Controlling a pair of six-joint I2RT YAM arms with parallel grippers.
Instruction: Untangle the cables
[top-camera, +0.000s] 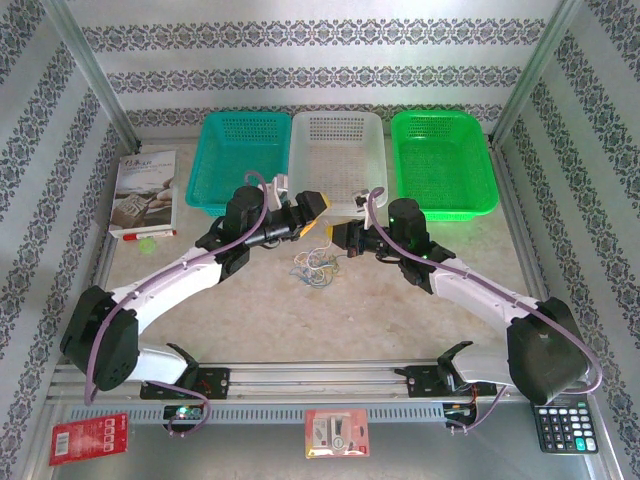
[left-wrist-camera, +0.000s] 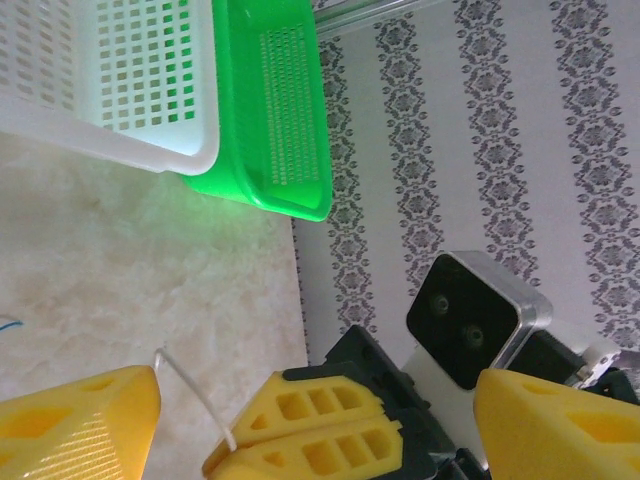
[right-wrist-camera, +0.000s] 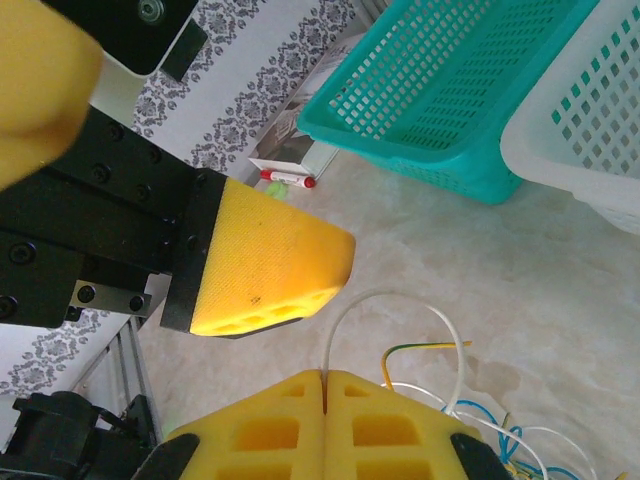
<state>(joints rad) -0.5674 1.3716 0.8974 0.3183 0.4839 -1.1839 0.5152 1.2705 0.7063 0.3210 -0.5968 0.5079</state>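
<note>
Right wrist: right tool (right-wrist-camera: 325, 400) is clamped on a white cable (right-wrist-camera: 385, 292). The strand leaves the seam between the pads, arcs up and drops into the rest of the cables (right-wrist-camera: 490, 435) on the worktop (right-wrist-camera: 560, 280).

Top external: both tools meet just in front of the white basket (top-camera: 338, 150). The left tool (top-camera: 308, 213) is nose to nose with the right one, and the bundle lies just on the near side of them.

Left wrist: left fingers (left-wrist-camera: 75, 430) stand wide apart and hold nothing. The right tool's tip sits in that gap, with the white strand trailing off it.

Handling, my read:
- The wires are very thin, slightly springy and near weightless. They have little stiffness, so they can't be pushed, only pulled.
- Pulling one strand likely drags the whole squiggle instead of freeing it.
- The thin strand may slip through the soft pads if it is only pinched at the tip, so seat it deeper.
- Left tool should take a different-coloured strand, yellow or blue, on a free run close to the crossing, not the knot itself.
- Then separate slowly and low. Loops can tighten if yanked.
</note>
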